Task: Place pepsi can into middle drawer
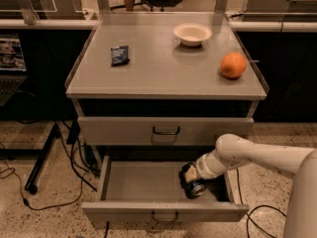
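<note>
In the open middle drawer (143,185), right side, pincer (189,174) grasping pepsi can (195,188), silver end pointing frontward

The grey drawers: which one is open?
The lower, middle drawer, pulled out with the gripper and pepsi can inside; the upper drawer is shut.

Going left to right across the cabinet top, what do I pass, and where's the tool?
Dark blue snack packet, white bowl, orange. The tool is lower down, inside the open middle drawer, at the pepsi can.
</note>
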`<state>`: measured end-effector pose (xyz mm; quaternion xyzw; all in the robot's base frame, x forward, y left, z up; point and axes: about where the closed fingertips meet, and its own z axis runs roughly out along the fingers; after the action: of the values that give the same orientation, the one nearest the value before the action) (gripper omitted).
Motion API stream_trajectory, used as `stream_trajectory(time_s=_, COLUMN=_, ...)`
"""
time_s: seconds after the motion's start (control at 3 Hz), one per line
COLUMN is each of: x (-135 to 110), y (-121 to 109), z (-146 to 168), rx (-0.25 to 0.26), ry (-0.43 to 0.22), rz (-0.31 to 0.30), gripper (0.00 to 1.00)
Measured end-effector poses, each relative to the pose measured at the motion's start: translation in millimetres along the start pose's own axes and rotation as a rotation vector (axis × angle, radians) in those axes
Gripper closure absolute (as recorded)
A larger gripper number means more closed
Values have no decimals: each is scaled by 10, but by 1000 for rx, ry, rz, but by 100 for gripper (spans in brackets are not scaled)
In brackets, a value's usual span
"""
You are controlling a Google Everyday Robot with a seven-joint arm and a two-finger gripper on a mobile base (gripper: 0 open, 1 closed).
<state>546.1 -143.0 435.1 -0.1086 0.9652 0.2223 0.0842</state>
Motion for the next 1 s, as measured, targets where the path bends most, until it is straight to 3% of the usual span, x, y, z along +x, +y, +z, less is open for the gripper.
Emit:
stream_trajectory(time_s=0.33, x=2, y=-1, z=4, rx=0, ry=1, rz=1, gripper=82)
stream_trajectory(time_s=1.0, x=2, y=0, z=5, rx=0, ry=1, rz=1, gripper=35)
